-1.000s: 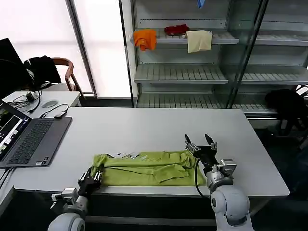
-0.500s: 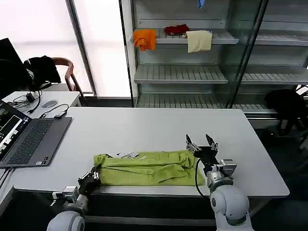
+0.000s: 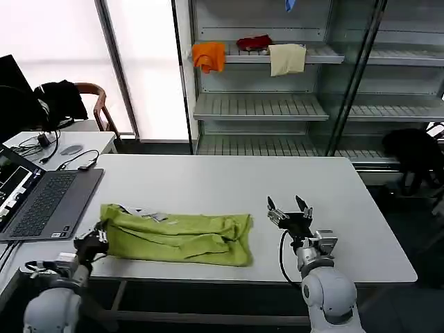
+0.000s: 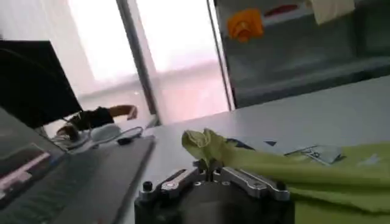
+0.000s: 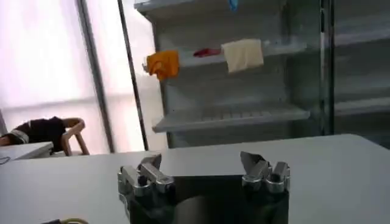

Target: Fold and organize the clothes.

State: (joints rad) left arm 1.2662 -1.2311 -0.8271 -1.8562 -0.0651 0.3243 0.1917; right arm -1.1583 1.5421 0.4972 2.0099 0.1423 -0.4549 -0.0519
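Your T-shirt (image 3: 177, 236) lies bunched in a long band across the near part of the white table (image 3: 208, 184), its left end close to the laptop (image 3: 41, 201) and its near fold running just inside the table's front edge. The left gripper (image 3: 94, 241) sits at that left end, at about 9 o'clock from the shirt's middle, near the front edge, fingers clamped on the shirt's corner. The left wrist view confirms it: the green cloth (image 4: 256, 161) rises in a small peak straight out of the closed fingers (image 4: 207, 167).

The right gripper (image 3: 290, 214) hovers at 3 o'clock from the shirt, apart from it, fingers spread with nothing between them; the right wrist view shows both fingers (image 5: 149, 173) wide apart over bare tabletop. Open table stretches from the shirt toward 12 o'clock and to the right edge.

Beyond the table at 12 o'clock, the shelf unit (image 3: 260, 104) carries an orange cloth (image 3: 209, 55), a red cloth (image 3: 254, 42) and a cream cloth (image 3: 286, 59) on its upper shelf.
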